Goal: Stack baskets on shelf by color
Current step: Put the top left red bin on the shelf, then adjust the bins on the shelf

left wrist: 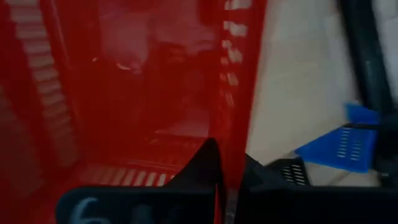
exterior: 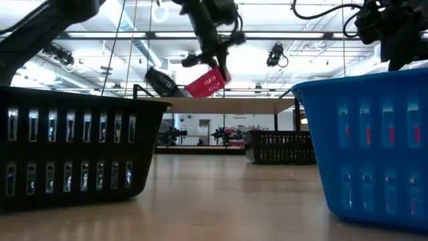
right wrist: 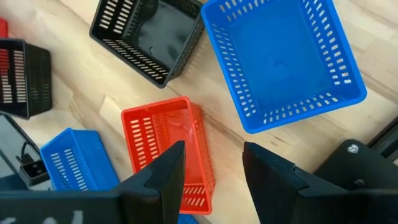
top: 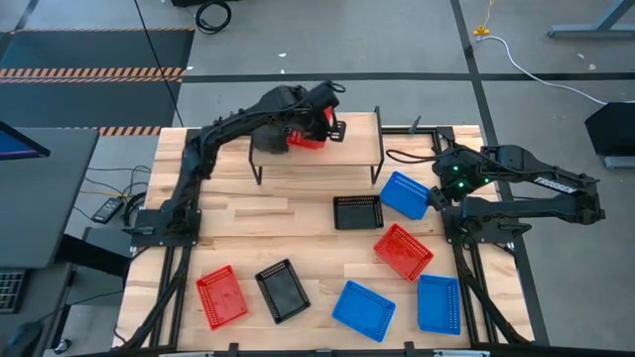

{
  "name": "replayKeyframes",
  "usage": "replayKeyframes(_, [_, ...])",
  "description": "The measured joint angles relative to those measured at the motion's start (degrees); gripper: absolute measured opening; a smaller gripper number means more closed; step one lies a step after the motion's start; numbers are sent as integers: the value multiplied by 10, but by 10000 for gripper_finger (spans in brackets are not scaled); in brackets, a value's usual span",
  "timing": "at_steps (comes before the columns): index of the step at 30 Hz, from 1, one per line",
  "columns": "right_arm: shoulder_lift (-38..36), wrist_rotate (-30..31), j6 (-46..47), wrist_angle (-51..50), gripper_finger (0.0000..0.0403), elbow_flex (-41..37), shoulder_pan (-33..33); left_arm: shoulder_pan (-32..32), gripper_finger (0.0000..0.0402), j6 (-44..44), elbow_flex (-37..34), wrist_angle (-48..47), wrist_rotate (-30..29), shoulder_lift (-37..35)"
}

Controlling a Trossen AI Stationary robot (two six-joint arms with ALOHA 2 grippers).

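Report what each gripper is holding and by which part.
The left gripper pinches a red basket by its side wall, above the shelf. The right gripper holds nothing.

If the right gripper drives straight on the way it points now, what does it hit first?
Most likely the red plastic mesh basket lying on the wooden tabletop: in the wrist view it sits just ahead of the open right gripper, partly between the fingers. Depth is unclear.

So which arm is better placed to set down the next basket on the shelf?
Left. Its hand already holds a red basket above the shelf; the right hand hovers open and empty beside a blue basket.
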Motion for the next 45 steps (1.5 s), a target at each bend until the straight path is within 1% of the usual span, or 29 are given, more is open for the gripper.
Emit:
replayKeyframes(3, [0,0,0,0,166,0,0,0,10,5,0,4,15,19])
replayKeyframes(9, [0,-12,15,0,166,0,0,0,10,5,7,19,26,22])
replayKeyframes(12, [0,-13,14,0,166,0,0,2,11,11,23,20,30,20])
replayKeyframes(15, [0,-13,10,0,166,0,0,7,11,4,20,29,43,10])
replayKeyframes(22, [0,-13,-1,-1,166,0,0,8,11,5,22,23,46,1])
replayKeyframes(25, [0,-15,-3,-1,166,0,0,8,20,5,22,27,54,-2])
replayKeyframes(29, [0,-15,-7,-1,166,0,0,7,51,-2,22,26,57,-3])
replayKeyframes(39, [0,-19,-22,-1,166,0,0,8,163,-13,23,27,107,-6])
replayKeyframes(42, [0,-19,-26,-1,166,0,0,15,187,-11,23,38,111,-25])
replayKeyframes(45, [0,-16,-27,-1,166,0,0,27,203,-6,23,58,114,-61])
